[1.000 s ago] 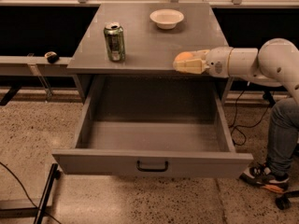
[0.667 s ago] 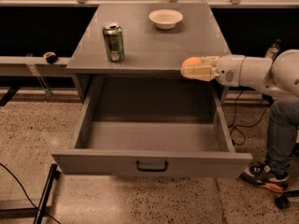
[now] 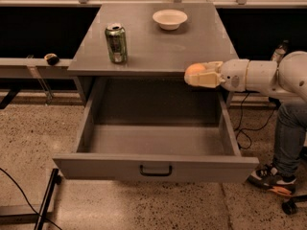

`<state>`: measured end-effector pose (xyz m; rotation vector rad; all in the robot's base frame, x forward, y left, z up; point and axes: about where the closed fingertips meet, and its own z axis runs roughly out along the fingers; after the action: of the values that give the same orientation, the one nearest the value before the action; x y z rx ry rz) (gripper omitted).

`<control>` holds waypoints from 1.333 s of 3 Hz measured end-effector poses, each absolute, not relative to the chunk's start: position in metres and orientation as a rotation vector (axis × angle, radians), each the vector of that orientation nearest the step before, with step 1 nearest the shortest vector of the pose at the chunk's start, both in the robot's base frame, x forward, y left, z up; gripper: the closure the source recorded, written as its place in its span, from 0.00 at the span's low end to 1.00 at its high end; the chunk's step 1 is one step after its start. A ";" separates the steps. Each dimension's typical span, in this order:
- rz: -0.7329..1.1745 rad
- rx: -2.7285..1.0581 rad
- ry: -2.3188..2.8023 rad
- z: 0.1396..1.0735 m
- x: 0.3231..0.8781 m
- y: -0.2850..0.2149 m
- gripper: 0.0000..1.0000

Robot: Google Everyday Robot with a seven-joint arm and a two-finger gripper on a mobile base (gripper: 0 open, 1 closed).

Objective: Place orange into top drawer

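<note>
The orange is held in my gripper, which is shut on it. The gripper reaches in from the right and hangs at the front right edge of the cabinet top, above the back right of the top drawer. The drawer is pulled wide open toward the camera. It is a grey box with a flat front panel and a dark pull handle at its centre. Nothing shows inside it.
A green drink can stands on the cabinet top at the left. A shallow white bowl sits at the back. A person's leg and shoe are at the right, by cables on the floor.
My gripper with the orange has moved forward and down, from over the cabinet top's right edge to its front edge above the open drawer.
</note>
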<state>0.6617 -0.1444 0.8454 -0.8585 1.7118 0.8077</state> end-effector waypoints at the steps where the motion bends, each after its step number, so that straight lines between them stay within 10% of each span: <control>1: 0.896 -1.001 1.697 0.815 0.647 -0.143 1.00; 4: 0.868 -1.280 1.746 0.761 0.617 -0.148 1.00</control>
<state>0.6168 -0.1480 0.7612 -1.2796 1.7457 0.8679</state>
